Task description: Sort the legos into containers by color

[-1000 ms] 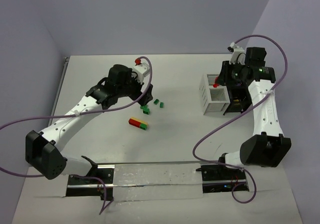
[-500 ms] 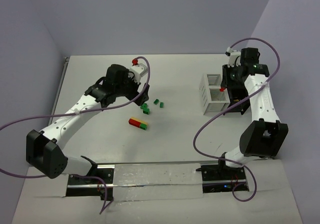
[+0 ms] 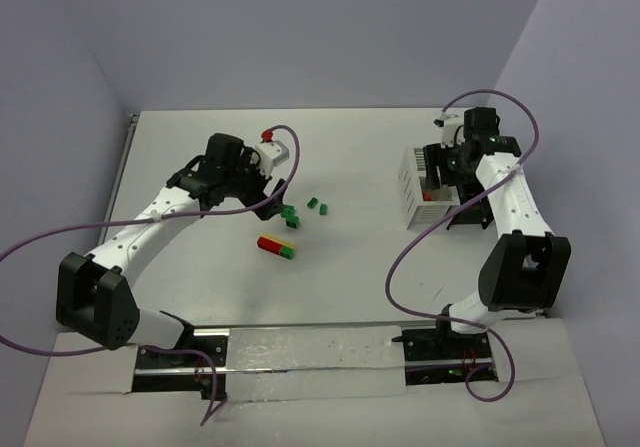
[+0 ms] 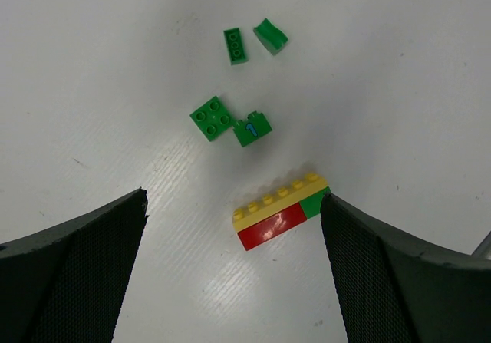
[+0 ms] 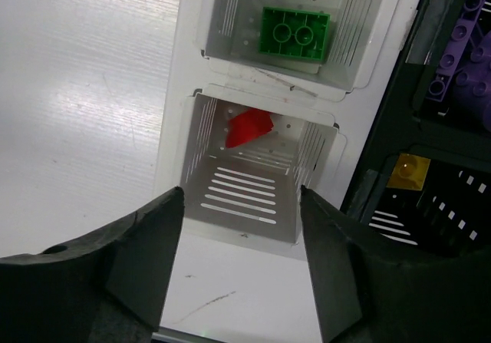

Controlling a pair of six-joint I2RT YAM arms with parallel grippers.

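Note:
Several green legos (image 4: 212, 118) lie loose on the table, with a yellow, red and green stack (image 4: 280, 209) just below them. My left gripper (image 4: 234, 205) hangs open above the stack, and its right finger's edge lines up with the stack's green end. The same stack (image 3: 276, 247) and green legos (image 3: 290, 215) show from above. My right gripper (image 5: 241, 199) is open over the white slatted box (image 5: 175, 113). A red piece (image 5: 249, 128) lies in the compartment below it. A green brick (image 5: 295, 31) sits in the compartment beyond.
The black tray (image 5: 453, 205) stands against the white box's right side, holding a purple brick (image 5: 460, 44) and a yellow brick (image 5: 408, 171). From above, the right arm covers most of the black tray (image 3: 470, 212). Walls close in at the left and the right.
The right gripper has opened and the red piece it carried now lies in the white box. The right wrist moved lower over that box. The left arm shifted slightly left.

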